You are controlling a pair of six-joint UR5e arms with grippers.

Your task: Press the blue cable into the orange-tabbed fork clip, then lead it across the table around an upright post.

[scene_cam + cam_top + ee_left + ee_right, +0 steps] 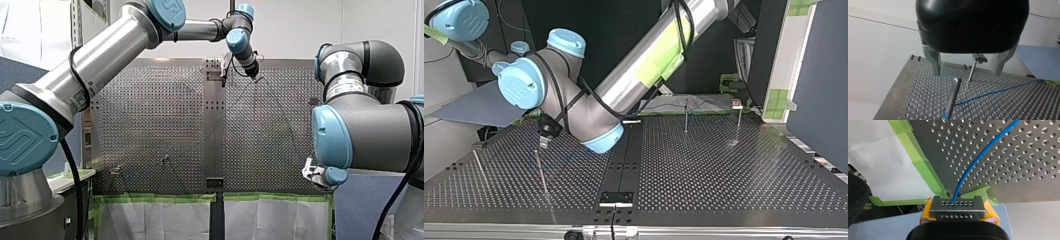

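My right gripper (957, 206) is clamped shut on the blue cable (978, 157), which comes straight out from between its yellow pads (991, 213). From there the cable climbs in a gentle curve over the perforated table (1023, 182). The table's taped edge (920, 162) runs just beside these jaws, with bare plate ahead.

My left gripper (967, 73) holds nothing, and its two metal fingers (935, 62) stand wide apart just above the plate. Ahead of them an upright post (953, 97) leans in the left wrist view, and the cable bends at its foot. The cable then runs off past one finger, low over the holes. A second post (971, 72) with a small block head shows between the fingers, touching neither. Beside the finger away from the cable, the table's side edge lies near. On the cable's side the plate stretches on.
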